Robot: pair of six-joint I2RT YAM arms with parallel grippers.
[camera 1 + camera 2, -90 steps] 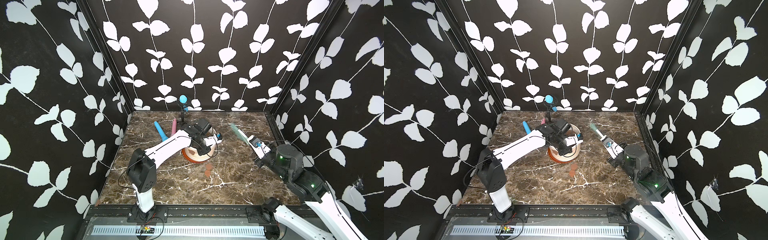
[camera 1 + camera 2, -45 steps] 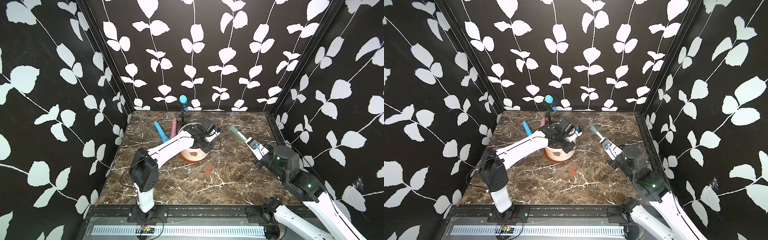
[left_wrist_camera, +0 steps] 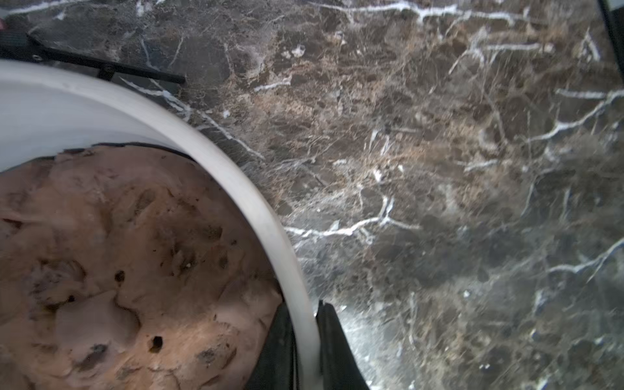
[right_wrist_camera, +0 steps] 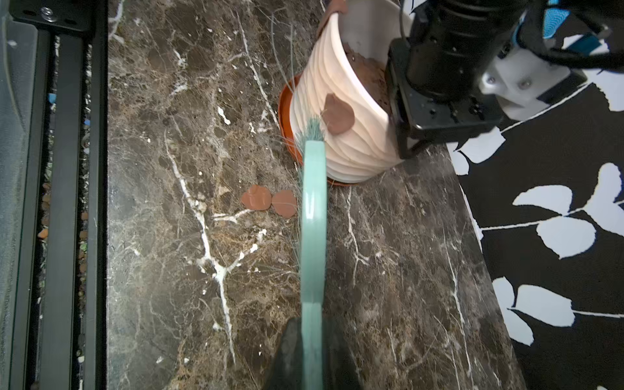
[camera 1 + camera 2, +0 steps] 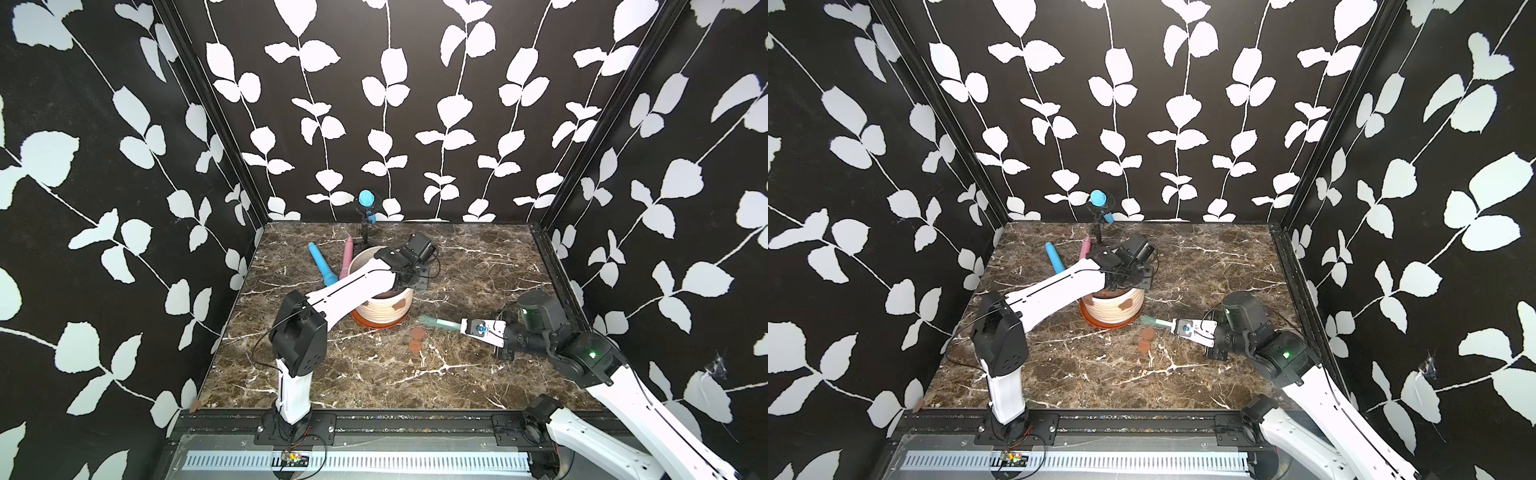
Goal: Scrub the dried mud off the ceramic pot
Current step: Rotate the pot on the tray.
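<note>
With twelve o'clock at the back wall, the pot (image 5: pixel 384 309) stands upright on its orange saucer (image 5: pixel 376 325) near the middle of the marble table (image 5: pixel 478 266). The left arm reaches in from seven o'clock. The left gripper (image 3: pixel 305 314) sits on the pot's rim at its two o'clock side. Its jaws are narrow: one finger (image 3: pixel 280 337) is inside beside the soil (image 3: pixel 118 253), the other is outside, and the rim is pinched between them. A blob of mud (image 4: pixel 337 113) sticks to the ribbed wall at the pot's five o'clock side. The right gripper (image 4: pixel 312 326), at the pot's four o'clock, is closed on the handle of a teal brush (image 4: pixel 313 219). The brush points toward nine o'clock. Its bristles (image 4: pixel 309 130) are at the pot's lower wall just beside the mud, touching or nearly so. Two loose discs (image 4: pixel 256 201) lie side by side on the table near the saucer, at its five o'clock. A blue tool (image 5: pixel 322 264) and a pink tool (image 5: pixel 347 257) lie at the pot's eleven o'clock.
</note>
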